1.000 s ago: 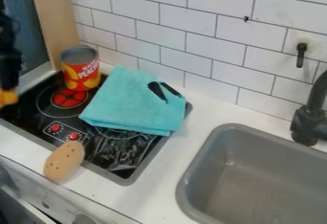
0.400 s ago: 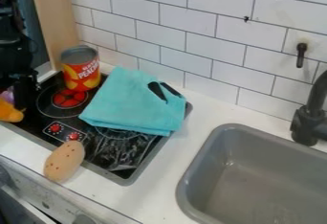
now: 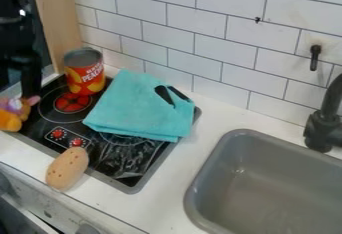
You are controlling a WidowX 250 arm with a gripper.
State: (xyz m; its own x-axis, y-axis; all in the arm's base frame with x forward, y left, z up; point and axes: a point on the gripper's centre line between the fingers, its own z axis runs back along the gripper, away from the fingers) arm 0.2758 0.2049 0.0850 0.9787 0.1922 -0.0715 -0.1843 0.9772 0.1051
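Black gripper (image 3: 19, 84) position: upper left, just above the orange-and-purple plush toy (image 3: 13, 114). Relative to the preceding view, the gripper sits higher and more of the toy is exposed, including a pink ear. Pincer state: wide, with a visible gap between the two fingers; no grip on the toy is apparent. Contact at the ear cannot be confirmed. Toy location: left edge of the black stovetop (image 3: 41, 134), left of the red can (image 3: 85, 78). Can, turquoise cloth (image 3: 137, 109) and tan oval object (image 3: 67, 169) remain unmoved. Assessment: the change is consistent with release of the toy, leaving clearance as the current step.
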